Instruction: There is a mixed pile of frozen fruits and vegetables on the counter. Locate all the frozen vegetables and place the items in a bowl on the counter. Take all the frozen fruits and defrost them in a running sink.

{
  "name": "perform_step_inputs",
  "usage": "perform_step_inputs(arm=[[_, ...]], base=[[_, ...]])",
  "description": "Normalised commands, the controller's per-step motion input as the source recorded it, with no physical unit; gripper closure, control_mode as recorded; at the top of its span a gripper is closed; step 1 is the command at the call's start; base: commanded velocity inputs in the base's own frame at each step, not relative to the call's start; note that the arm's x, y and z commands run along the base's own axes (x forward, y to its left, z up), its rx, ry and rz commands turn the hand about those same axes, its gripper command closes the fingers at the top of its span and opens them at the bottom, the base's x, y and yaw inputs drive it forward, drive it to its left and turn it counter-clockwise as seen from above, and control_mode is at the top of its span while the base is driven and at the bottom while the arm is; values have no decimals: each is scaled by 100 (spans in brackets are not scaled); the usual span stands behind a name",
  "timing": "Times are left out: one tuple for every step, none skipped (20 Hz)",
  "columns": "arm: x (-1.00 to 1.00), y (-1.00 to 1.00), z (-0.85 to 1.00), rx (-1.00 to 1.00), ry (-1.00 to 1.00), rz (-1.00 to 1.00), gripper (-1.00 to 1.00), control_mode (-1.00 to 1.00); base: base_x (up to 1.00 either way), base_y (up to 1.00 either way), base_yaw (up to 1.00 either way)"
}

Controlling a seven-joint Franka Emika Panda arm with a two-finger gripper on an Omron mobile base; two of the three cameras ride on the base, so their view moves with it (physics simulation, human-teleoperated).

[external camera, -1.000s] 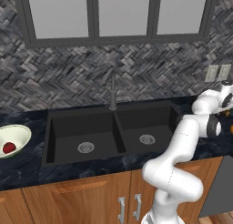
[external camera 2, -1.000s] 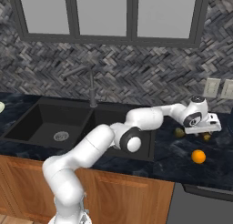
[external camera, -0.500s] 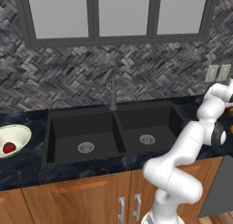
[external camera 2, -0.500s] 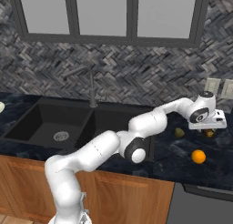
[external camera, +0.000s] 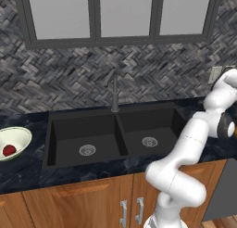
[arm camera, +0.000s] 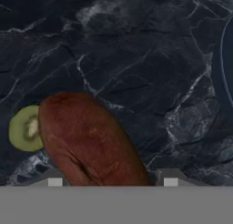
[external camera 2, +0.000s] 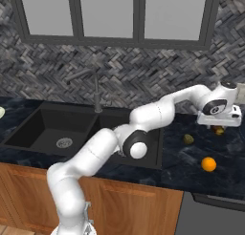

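The gripper hangs over the right end of the table. Its fingers stand apart on either side of the reddish-brown oblong vegetable; whether they pinch it is unclear. A kiwi slice lies beside it. The bowl holds the red item.

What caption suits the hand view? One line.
Gripper straddling the brown oblong vegetable beside a kiwi slice on the dark counter.

One bowl, one red item, one brown oblong, one orange ball, one olive lump.
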Motion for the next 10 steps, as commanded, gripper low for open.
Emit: perform_step_inputs(arm=[[-65,57,26,0,-16,5,100,-100],[-64,60,22,0,-17,4,100,-100],[-61,66,17,0,-17,4,100,-100],[-58,70,15,0,-17,4,100,-100],[-55,74,12,0,-16,3,100,-100],[-53,77,9,0,-15,3,100,-100],[-50,80,2,0,-14,2,100,-100],[-47,87,0,0,-12,1,100,-100],[-46,87,0,0,-12,1,100,-100],[-47,87,0,0,-13,1,100,-100]], base=[[0,0,0],[0,0,0],[0,0,0],[0,0,0],[0,0,0],[0,0,0],[0,0,0],[0,0,0],[0,0,0],[0,0,0]])
